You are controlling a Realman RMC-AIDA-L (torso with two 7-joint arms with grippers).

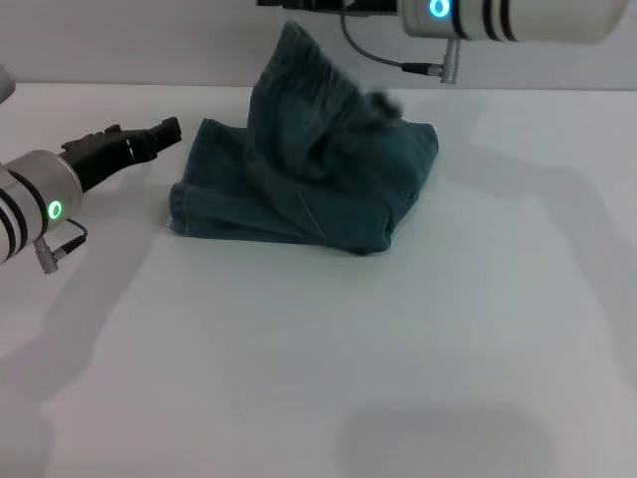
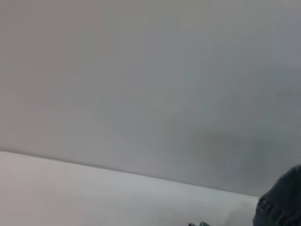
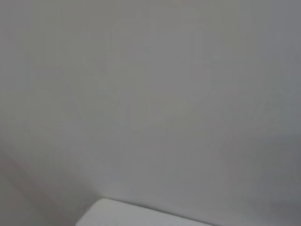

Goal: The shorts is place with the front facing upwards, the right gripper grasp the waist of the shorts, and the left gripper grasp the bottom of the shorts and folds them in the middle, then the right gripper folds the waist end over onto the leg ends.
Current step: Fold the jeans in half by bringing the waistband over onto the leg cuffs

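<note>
A white table (image 1: 398, 349) filled most of the head view, with a pale grey wall behind it. On its far half, a little to the robot's left of centre, lay the shorts (image 1: 309, 184), blue-green denim bunched into a folded heap. The lower layers rested flat on the table, while one gathered part of the cloth was drawn up into a peak toward the top edge of the view. That peak reached the right gripper (image 1: 299, 6), of which only a dark sliver showed at the frame's edge; whether it pinched the cloth could not be told. Its silver-white arm with black bands and a teal light ran off to the robot's right.

The left gripper (image 1: 164, 132) hung low over the table just beside the left edge of the shorts, apart from the cloth, its black fingers pressed close together on nothing. In the left wrist view a dark corner of the shorts (image 2: 282, 200) showed against the table and wall.
</note>
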